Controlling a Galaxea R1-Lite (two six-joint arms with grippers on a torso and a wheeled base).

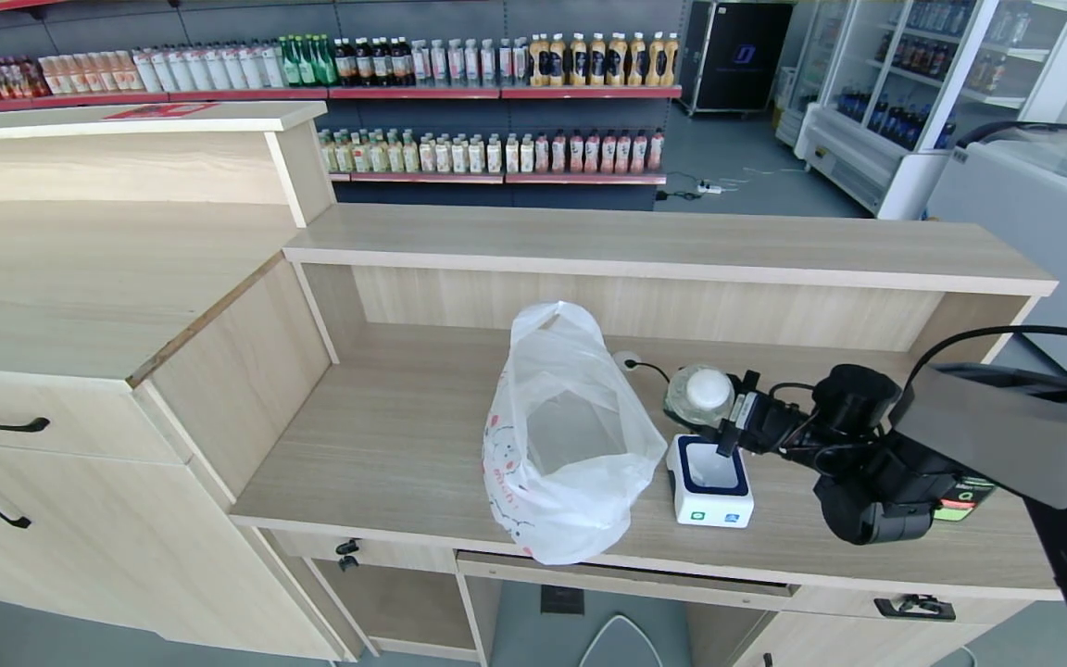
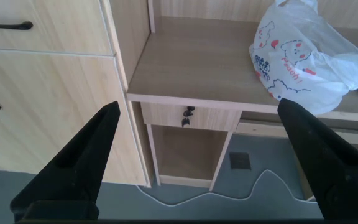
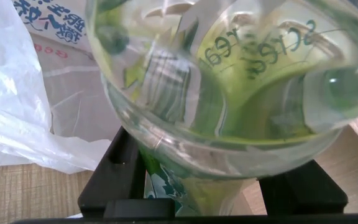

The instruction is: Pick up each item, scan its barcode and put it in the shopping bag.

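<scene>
Shop shelves [image 1: 496, 93] stand behind the tabletop [image 1: 385, 454]. The right gripper [image 1: 735, 409] pinches a clear cup [image 1: 704, 393] near the scanner [image 1: 709, 482] and shopping bag [image 1: 566, 445]. It is best to turn the cup's barcode slowly to the scanner. The left gripper [image 2: 197, 162] is spread wide.

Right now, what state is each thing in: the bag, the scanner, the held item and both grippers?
shopping bag: upright on the counter, mouth open.
scanner: on the counter, window facing up.
clear jar: white lid on, gripped near the scanner.
right gripper: shut on the clear jar.
left gripper: open, holding nothing.
</scene>
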